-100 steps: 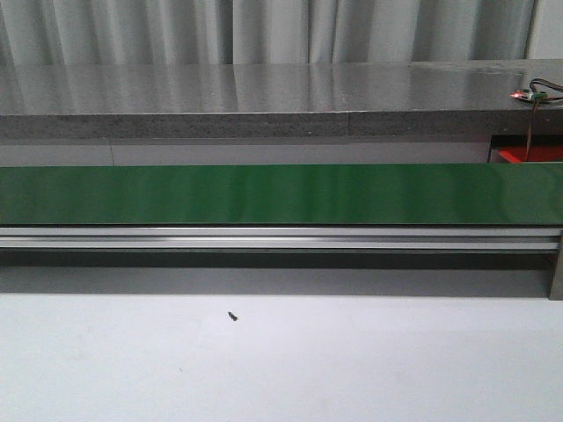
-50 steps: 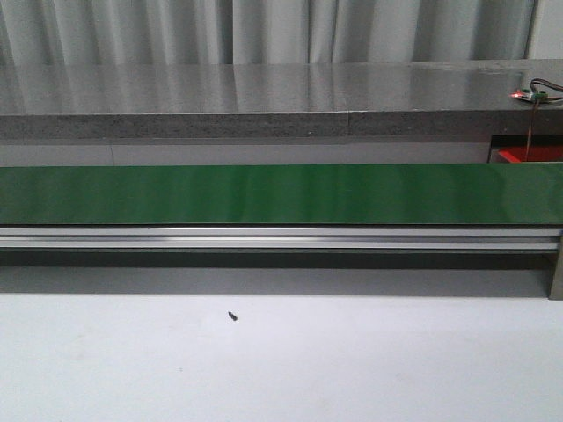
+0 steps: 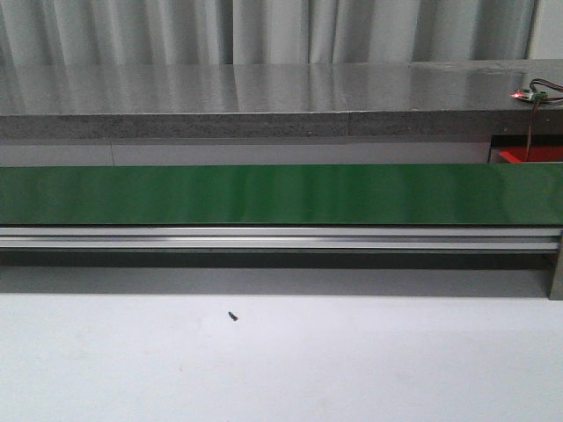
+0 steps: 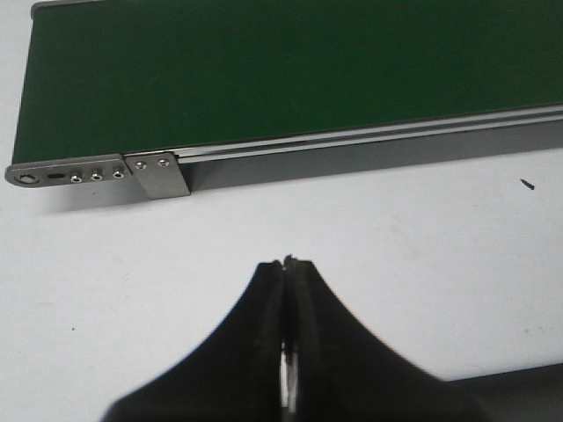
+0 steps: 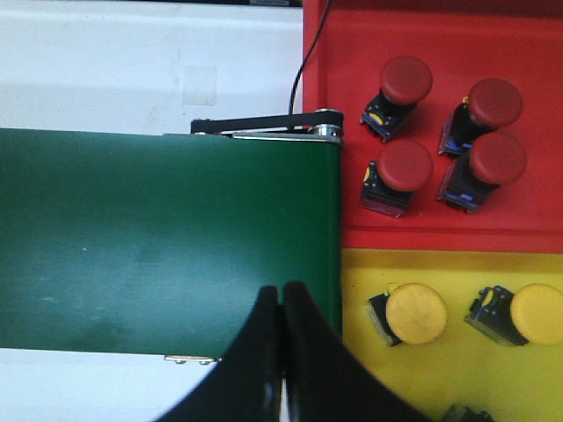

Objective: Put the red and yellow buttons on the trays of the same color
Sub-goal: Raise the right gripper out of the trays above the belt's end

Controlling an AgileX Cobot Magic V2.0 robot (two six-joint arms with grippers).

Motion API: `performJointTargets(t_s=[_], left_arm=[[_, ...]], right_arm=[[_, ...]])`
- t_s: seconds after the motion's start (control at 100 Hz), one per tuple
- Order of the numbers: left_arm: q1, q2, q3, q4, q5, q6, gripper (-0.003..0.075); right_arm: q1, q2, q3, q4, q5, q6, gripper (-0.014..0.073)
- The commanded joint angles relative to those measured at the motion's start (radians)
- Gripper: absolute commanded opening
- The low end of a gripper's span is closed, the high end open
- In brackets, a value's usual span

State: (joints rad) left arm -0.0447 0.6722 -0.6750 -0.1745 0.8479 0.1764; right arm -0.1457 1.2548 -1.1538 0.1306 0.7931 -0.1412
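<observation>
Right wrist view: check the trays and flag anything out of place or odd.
Nothing looks misplaced. Four red buttons lie in the red tray and the yellow buttons in the yellow tray, colors matching. They lie tipped at varied angles, not upright. The green conveyor belt carries nothing. The right gripper is shut and empty.

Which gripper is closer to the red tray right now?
Right. The right gripper hangs over the conveyor belt end beside the red tray; the left gripper is at the belt's opposite end.
</observation>
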Motion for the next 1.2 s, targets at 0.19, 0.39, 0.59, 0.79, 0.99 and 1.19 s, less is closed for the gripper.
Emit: performJointTargets(t_s=[0.19, 0.39, 0.59, 0.79, 0.99, 1.19], left_arm=[[-0.008, -0.002, -0.025, -0.019, -0.052, -0.003, -0.002], [-0.008, -0.002, -0.025, -0.019, -0.052, -0.003, -0.002], [-0.008, -0.002, -0.025, -0.019, -0.052, -0.003, -0.002], [-0.008, -0.002, -0.025, -0.019, -0.052, -0.003, -0.002], [-0.008, -0.002, -0.025, -0.019, -0.052, -0.003, -0.002], [-0.008, -0.002, -0.025, -0.019, -0.052, -0.003, -0.002]], right_arm=[[0.003, -0.11, 0.082, 0.107, -0.166, -0.031, -0.0066], [0.003, -0.161, 0.11, 0.106, -0.192, -0.051, -0.0066], [0.003, -0.191, 0.111, 0.106, -0.192, -0.068, -0.0066], [0.009, -0.204, 0.111, 0.106, -0.193, -0.068, -0.0066], [0.021, -0.213, 0.111, 0.106, -0.19, -0.069, -0.0066], [0.022, -0.243, 0.111, 0.106, -0.182, -0.079, -0.0066]])
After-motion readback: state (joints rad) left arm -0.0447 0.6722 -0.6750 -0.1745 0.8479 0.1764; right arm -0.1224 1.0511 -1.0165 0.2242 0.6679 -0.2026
